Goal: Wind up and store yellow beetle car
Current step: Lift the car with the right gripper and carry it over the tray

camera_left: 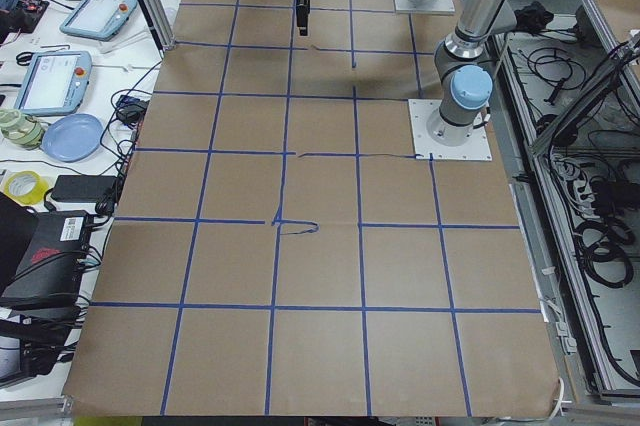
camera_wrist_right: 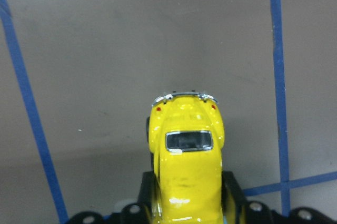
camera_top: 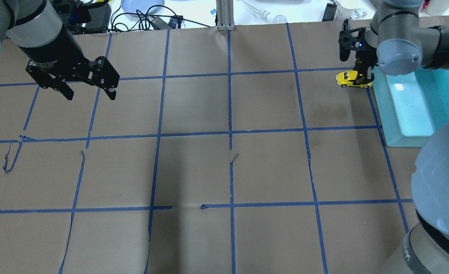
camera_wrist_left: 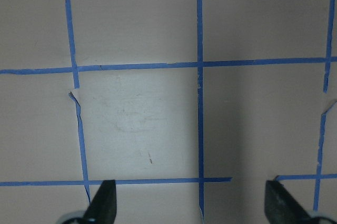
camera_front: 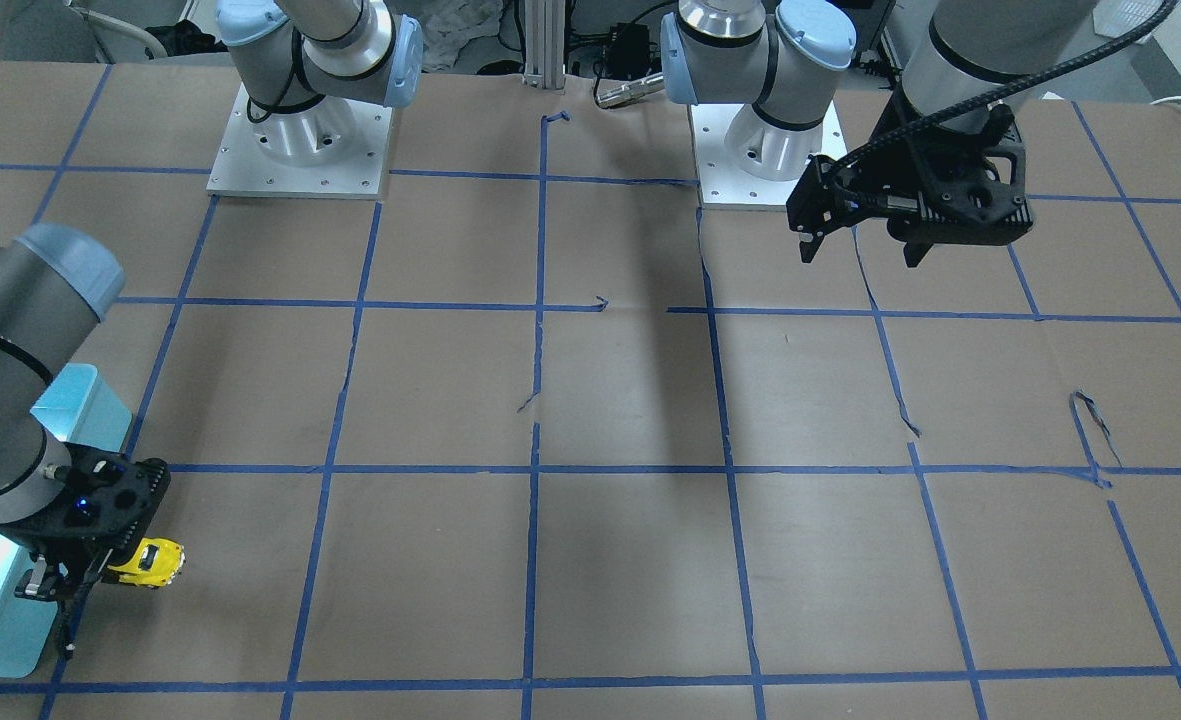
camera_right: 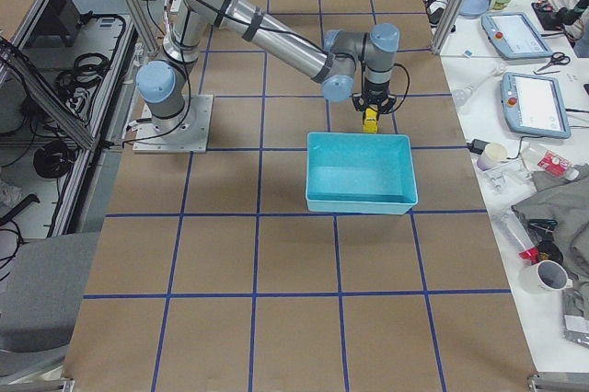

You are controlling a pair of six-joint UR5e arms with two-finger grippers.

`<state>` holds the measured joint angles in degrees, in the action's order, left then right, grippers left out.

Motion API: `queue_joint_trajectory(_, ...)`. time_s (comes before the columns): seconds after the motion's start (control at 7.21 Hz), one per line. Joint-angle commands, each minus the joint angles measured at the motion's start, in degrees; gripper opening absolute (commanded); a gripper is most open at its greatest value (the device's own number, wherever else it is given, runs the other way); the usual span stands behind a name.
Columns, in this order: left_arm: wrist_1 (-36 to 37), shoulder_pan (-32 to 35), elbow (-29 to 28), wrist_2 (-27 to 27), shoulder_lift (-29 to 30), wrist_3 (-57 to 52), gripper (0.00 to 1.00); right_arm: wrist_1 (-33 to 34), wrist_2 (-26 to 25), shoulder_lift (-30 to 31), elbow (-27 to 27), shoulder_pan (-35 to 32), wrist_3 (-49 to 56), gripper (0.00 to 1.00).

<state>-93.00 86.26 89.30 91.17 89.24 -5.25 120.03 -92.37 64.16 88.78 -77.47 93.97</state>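
The yellow beetle car (camera_top: 349,79) is gripped at one end between the fingers of my right gripper (camera_top: 362,78), just left of the teal bin (camera_top: 399,131). In the right wrist view the car (camera_wrist_right: 185,155) points away from the camera over the brown paper. It also shows in the front-facing view (camera_front: 153,562) and in the exterior right view (camera_right: 369,121). Its wheels do not touch the table. My left gripper (camera_top: 89,93) is open and empty, hanging above the far left part of the table, and its fingertips (camera_wrist_left: 107,199) show spread wide apart.
The teal bin (camera_front: 65,405) stands open on the robot's right side of the table (camera_right: 359,201). Brown paper with a blue tape grid (camera_top: 230,133) covers the table. Cables and clutter lie beyond the far edge (camera_top: 144,17).
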Motion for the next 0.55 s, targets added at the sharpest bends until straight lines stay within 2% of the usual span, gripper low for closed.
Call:
queue_joint_trajectory(0.0,0.2,0.0,0.0,-0.1,-0.1,0.2,1.0,-6.8,0.1,5.3,-2.5,2.6,0.7,0.0)
queue_joint_trajectory(0.14,0.9,0.0,0.2,-0.1,-0.1,-0.1,1.0,-9.0,0.0,4.8,-3.3,6.6,2.9,0.0)
queue_joint_trajectory(0.28,1.5,0.0,0.2,-0.1,-0.1,-0.1,1.0,-8.7,0.0,4.2,-3.3,11.2,11.2,0.0)
queue_joint_trajectory(0.42,1.5,0.0,0.3,-0.1,-0.1,0.0,1.0,-7.7,0.0,2.5,-3.3,16.2,13.3,0.0)
